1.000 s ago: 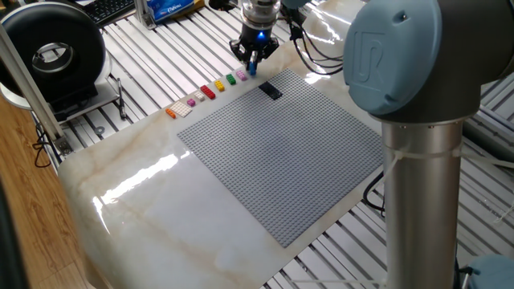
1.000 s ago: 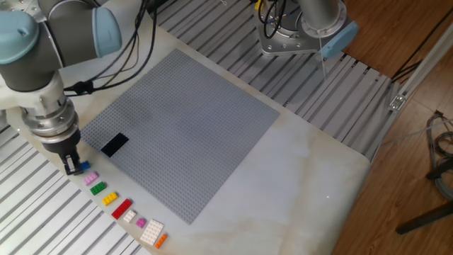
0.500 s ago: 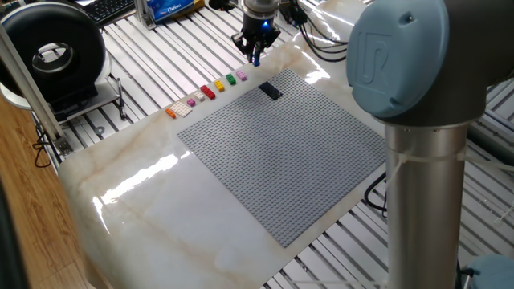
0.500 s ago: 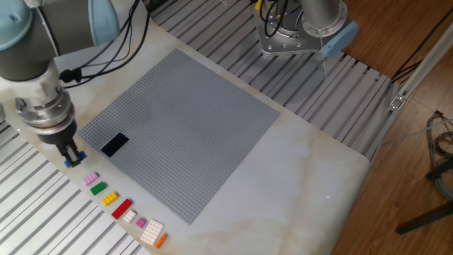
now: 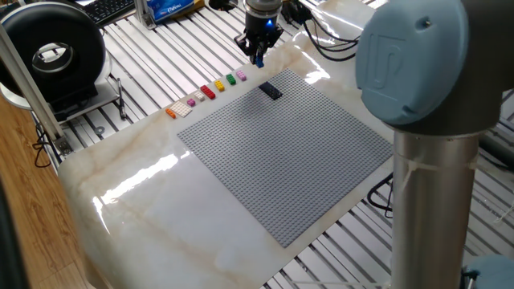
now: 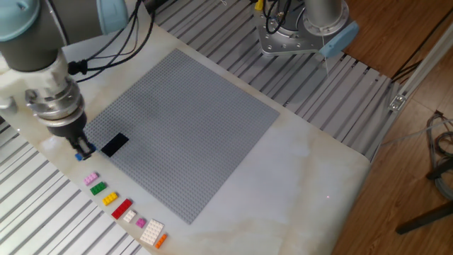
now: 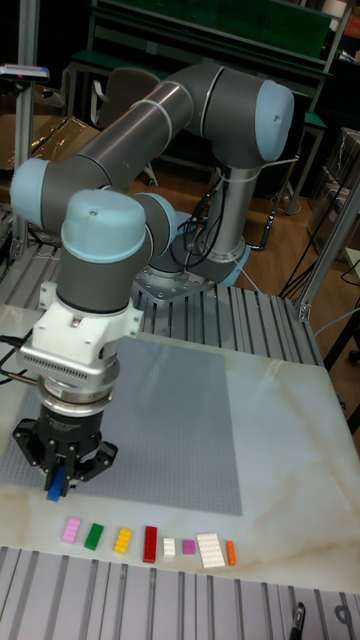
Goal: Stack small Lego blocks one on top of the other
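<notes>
My gripper (image 5: 258,56) (image 6: 83,149) (image 7: 56,486) is shut on the small blue brick (image 6: 85,152) (image 7: 55,491) and holds it just above the marble, beside the edge of the grey baseplate (image 5: 281,160) (image 6: 191,127). The dark navy brick (image 5: 271,90) (image 6: 115,144) sits on the baseplate close to the gripper; the tall fixed view hides it. Along the plate's edge lies a row of bricks: pink (image 6: 91,178) (image 7: 71,530), green (image 5: 231,79) (image 6: 98,188), yellow (image 5: 219,85) (image 6: 110,199), red (image 5: 208,92) (image 6: 122,209) and orange (image 5: 170,112) (image 6: 161,241) at the far end.
Small white and pink pieces (image 6: 151,230) lie between the red and orange bricks. The arm's base (image 6: 297,35) and cables stand beyond the plate's far side. A black round device (image 5: 52,52) and a keyboard (image 5: 108,8) sit on the slatted metal bench.
The gripper has lifted the blue brick out of the row and carried it toward the navy brick on the baseplate. The other bricks have not moved.
</notes>
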Tool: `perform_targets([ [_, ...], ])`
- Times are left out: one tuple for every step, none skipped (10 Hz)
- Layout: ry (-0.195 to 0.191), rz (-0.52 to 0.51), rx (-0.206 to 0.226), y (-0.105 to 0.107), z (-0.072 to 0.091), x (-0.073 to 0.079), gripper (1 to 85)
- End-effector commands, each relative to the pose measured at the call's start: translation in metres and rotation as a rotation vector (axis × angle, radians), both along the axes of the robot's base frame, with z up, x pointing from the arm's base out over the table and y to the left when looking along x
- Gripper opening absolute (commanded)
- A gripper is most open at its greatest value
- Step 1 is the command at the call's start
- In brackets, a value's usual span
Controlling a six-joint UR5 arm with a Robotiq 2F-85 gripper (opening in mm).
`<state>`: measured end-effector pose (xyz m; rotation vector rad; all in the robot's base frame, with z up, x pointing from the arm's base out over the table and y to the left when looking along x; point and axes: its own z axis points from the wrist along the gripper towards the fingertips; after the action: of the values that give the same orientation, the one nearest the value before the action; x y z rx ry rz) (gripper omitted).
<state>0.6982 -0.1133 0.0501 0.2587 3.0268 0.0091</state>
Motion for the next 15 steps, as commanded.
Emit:
perform_targets([
  [-0.003,0.063,0.011,0.006,-0.010,-0.022,1.0],
  [-0.001,0.092,0.000,0.001,-0.015,-0.027,1.0],
  [-0.012,0.103,0.000,0.000,-0.019,-0.029,1.0],
  [-0.021,0.100,0.003,0.003,-0.022,-0.030,1.0],
  [-0.023,0.109,0.008,0.004,-0.024,-0.032,1.0],
  [-0.019,0.119,0.018,0.006,-0.026,-0.037,1.0],
  [-0.012,0.132,0.032,0.009,-0.030,-0.043,1.0],
  [-0.008,0.141,0.033,0.008,-0.032,-0.047,1.0],
  [-0.005,0.141,0.033,0.009,-0.033,-0.049,1.0],
  [0.002,0.149,0.018,0.006,-0.035,-0.051,1.0],
  [0.006,0.153,0.008,0.003,-0.036,-0.051,1.0],
  [0.006,0.153,0.011,0.004,-0.036,-0.051,1.0],
  [0.003,0.156,0.012,0.004,-0.038,-0.050,1.0],
  [0.003,0.156,0.011,0.003,-0.039,-0.050,1.0],
  [0.003,0.156,0.008,0.002,-0.040,-0.050,1.0],
])
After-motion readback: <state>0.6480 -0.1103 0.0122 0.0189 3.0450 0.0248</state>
